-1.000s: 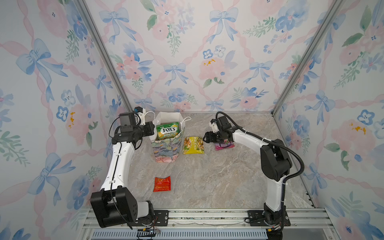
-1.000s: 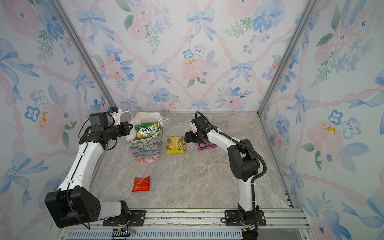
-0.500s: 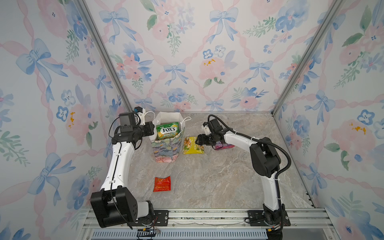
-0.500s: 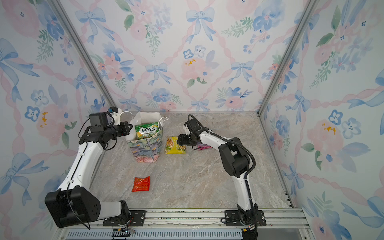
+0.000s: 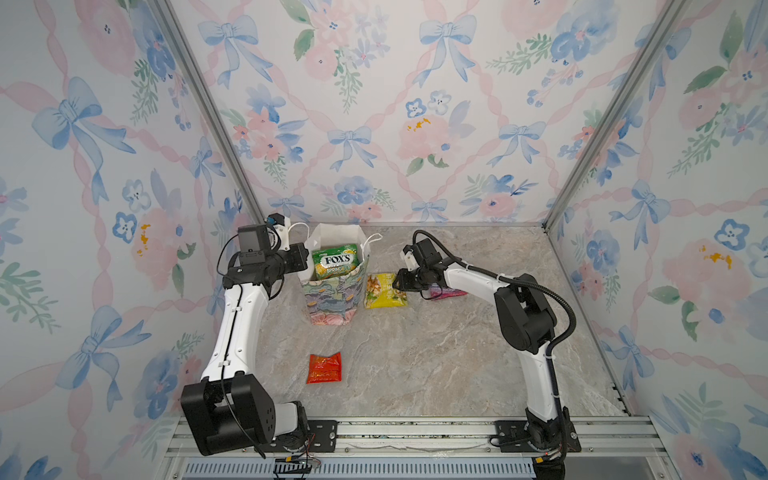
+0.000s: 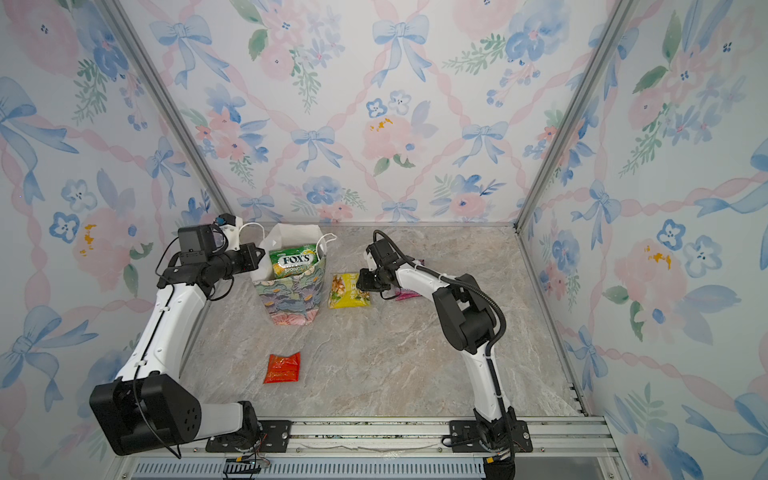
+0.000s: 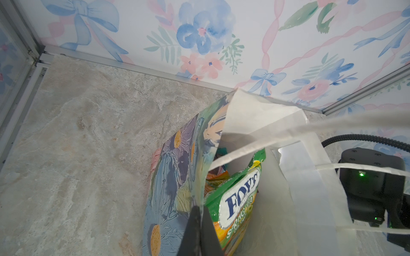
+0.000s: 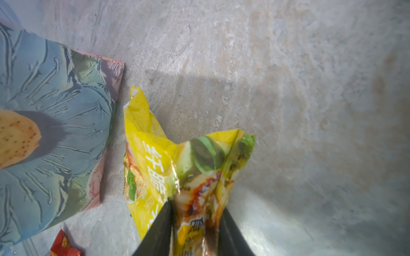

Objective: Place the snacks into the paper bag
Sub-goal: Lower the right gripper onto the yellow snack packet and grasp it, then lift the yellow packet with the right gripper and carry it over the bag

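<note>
The right end effector (image 8: 195, 212) had its fingers narrowed onto the crumpled near edge of a yellow packet (image 5: 384, 293), pinching the foil between them. That packet lay on the tabletop (image 5: 436, 353) just beside the paper bag (image 5: 332, 299). The left end effector (image 7: 200, 213) was clamped tight on the bag's rim, one finger inside and one outside. The bag stood upright with a green FOX'S packet (image 5: 336, 261) leaning in its mouth. A purple packet (image 5: 451, 293) lay partly under the right arm. A red-orange packet (image 5: 324, 368) lay alone nearer the front rail.
</note>
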